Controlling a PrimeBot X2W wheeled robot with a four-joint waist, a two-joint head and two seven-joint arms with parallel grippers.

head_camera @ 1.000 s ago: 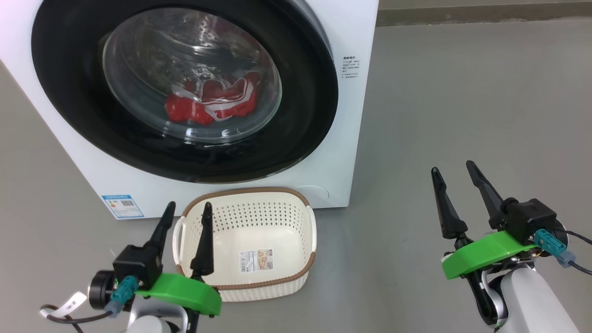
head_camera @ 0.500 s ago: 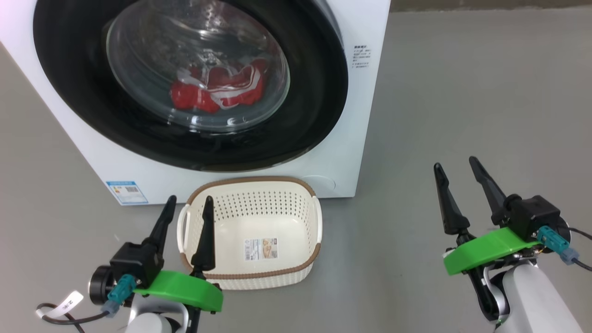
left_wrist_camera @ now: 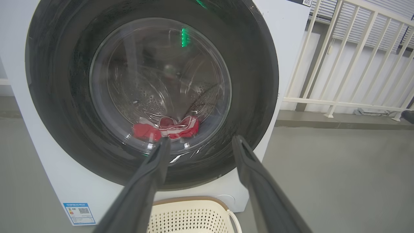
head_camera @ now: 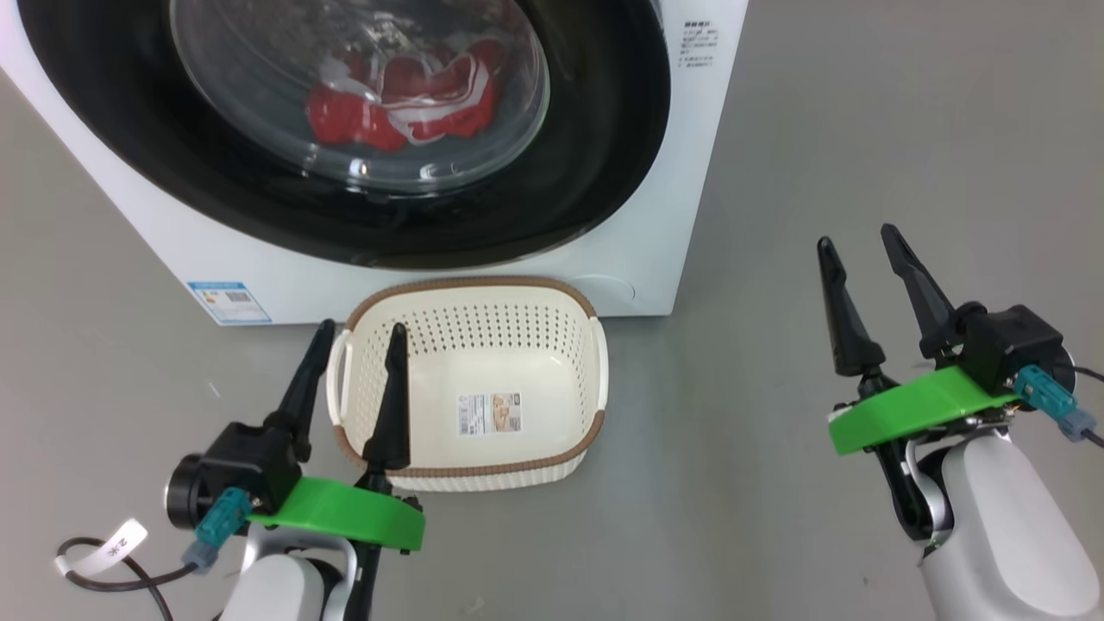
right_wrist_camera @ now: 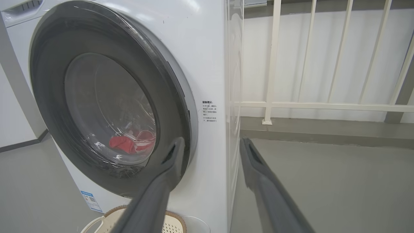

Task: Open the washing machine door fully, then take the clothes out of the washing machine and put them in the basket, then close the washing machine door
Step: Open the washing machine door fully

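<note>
Washing machine door point(head_camera: 604, 129) shut, clothes point(head_camera: 345, 121) behind its glass
Left gripper point(head_camera: 362, 328), right gripper point(head_camera: 858, 246) spread, empty — basket point(head_camera: 470, 289) just before it on the floor point(head_camera: 862, 129), open room rightward; blue label point(head_camera: 228, 302) unreadably small.

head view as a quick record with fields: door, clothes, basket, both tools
washing machine door: shut
clothes: red, behind the door glass
basket: on the floor before the washing machine, no clothes in it
left tool: open, holding nothing, near the basket's left handle
right tool: open, holding nothing, over the floor right of the machine
</note>
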